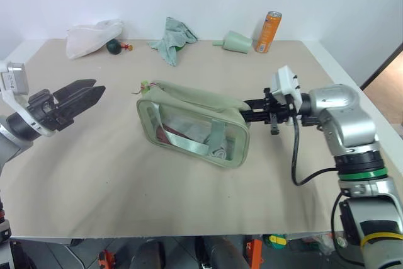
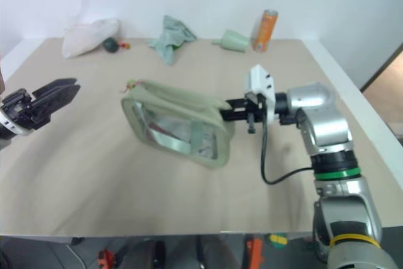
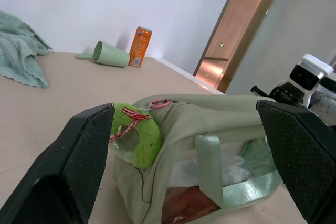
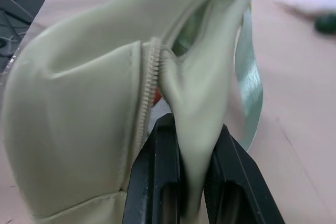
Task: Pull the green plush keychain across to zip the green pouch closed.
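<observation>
Pouch [image 1: 192,124], the green one, sits mid-surface [image 1: 94,174] with its zipper partly undone. Right end effector [image 1: 247,110] pinches the fabric at one end. Green plush keychain [image 3: 137,134] hangs at the other end, just ahead of the wide-open left end effector [image 1: 85,96].

Left gripper [image 1: 88,94]: we see it raised at the left, fingers spread wide, holding nothing, pointing rightward. Right gripper [image 1: 247,111]: arm reaching in from the right, wrist level, fingers [image 4: 157,182] pinching a fabric fold between them.
</observation>
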### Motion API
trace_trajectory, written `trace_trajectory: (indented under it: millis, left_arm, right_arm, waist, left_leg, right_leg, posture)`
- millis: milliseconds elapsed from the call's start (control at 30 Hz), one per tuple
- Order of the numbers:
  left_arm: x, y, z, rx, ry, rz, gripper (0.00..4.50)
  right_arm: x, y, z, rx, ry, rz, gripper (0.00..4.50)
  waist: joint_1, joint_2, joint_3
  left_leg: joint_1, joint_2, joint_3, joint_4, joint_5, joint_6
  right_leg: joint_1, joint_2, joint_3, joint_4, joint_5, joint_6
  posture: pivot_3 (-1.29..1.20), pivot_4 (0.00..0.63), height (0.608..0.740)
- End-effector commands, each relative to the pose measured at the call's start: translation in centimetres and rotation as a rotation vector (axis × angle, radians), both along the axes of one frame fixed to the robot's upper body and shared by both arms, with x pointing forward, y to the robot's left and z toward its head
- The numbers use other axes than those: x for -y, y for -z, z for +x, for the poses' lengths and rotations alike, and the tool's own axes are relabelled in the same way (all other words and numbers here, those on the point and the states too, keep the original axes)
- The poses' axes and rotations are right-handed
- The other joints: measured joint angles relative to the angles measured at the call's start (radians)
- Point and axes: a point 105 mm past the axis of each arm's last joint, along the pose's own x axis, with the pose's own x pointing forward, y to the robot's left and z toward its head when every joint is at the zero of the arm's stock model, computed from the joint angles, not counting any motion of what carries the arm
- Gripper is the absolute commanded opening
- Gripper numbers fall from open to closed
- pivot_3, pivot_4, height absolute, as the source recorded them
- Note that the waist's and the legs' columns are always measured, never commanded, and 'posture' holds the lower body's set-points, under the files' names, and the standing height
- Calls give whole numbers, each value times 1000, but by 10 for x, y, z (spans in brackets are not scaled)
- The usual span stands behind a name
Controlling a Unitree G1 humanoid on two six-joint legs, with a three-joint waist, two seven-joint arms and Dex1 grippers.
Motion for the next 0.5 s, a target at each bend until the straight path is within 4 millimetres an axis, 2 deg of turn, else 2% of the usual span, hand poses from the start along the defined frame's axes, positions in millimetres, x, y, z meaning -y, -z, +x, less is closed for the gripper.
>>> trace_trajectory:
  millis: [33,133,267,500]
  left_arm:
    - [-2,-12,-4,48,-9,-2,4500]
    - [-3,-12,-4,49,-13,-5,4500]
    - [-3,-12,-4,50,-14,-7,4500]
    - [-3,-10,-6,48,-13,-7,4500]
  right_arm:
    - [2,-6,1,64,-10,-23,1999]
    - [4,-7,4,56,-4,-7,3188]
    - [12,-17,11,44,37,27,4414]
    - [47,-71,12,71,120,141,4414]
  waist:
    - [3,0,0]
    - [2,0,0]
    - [2,0,0]
    - [3,0,0]
  left_leg:
    - [0,0,0,0,0,0]
    - [0,-1,0,0,0,0]
    - [0,-1,0,0,0,0]
    - [-1,-2,0,0,0,0]
  right_leg:
    - [0,0,0,0,0,0]
    - [0,-1,0,0,0,0]
    - [0,-2,1,0,0,0]
    - [0,-2,1,0,0,0]
  posture:
    - [0,150,740]
    - [0,150,740]
    - [0,150,740]
    - [0,150,740]
